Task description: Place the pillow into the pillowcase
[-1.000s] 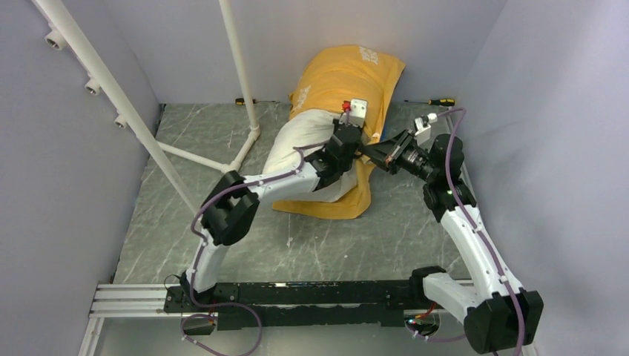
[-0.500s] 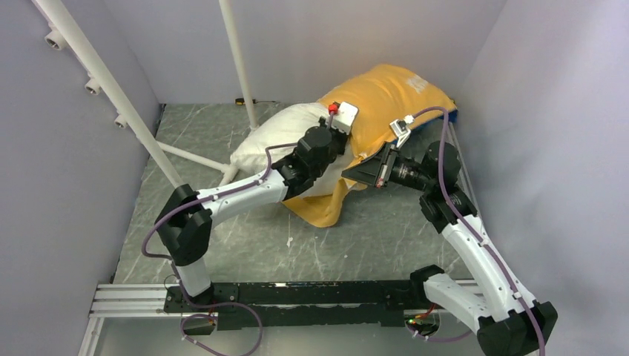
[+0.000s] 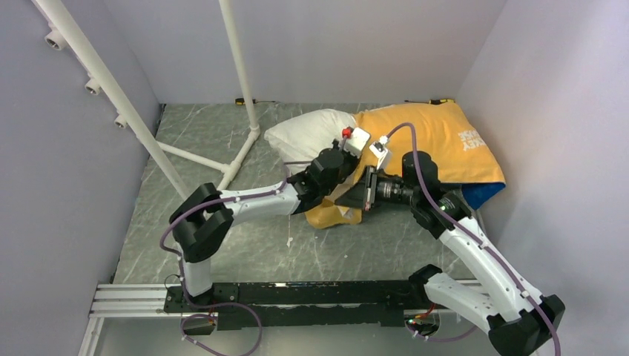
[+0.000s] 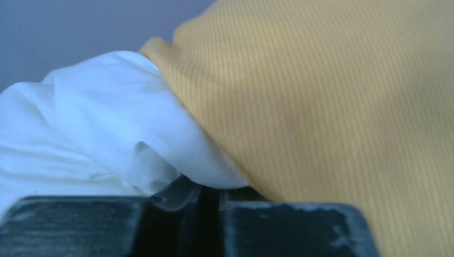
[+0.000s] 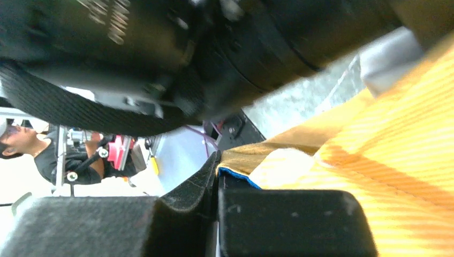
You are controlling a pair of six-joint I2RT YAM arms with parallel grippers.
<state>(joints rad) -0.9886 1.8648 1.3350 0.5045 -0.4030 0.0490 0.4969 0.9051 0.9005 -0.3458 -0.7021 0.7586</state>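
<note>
The white pillow (image 3: 308, 132) is at the back middle, its right part inside the yellow-orange pillowcase (image 3: 438, 141). The case is held up off the table toward the right wall, with a blue patch (image 3: 483, 194) showing at its near right. My left gripper (image 3: 343, 174) is at the case's opening. In the left wrist view it (image 4: 211, 187) is shut on a fold of the pillow (image 4: 107, 123), next to the pillowcase (image 4: 332, 96). My right gripper (image 3: 354, 199) is shut on the pillowcase's hem (image 5: 241, 166), where a blue edge shows. The left arm (image 5: 160, 48) passes close above it.
A white pipe frame (image 3: 239, 74) stands at the back left with its foot (image 3: 245, 148) near the pillow. Two screwdrivers (image 3: 245, 101) (image 3: 439, 101) lie along the back wall. Grey walls enclose three sides. A black rail (image 3: 297, 293) runs along the near edge.
The case has swung to the right. Both grippers came nearer, the right one also lower, keeping their grips.
</note>
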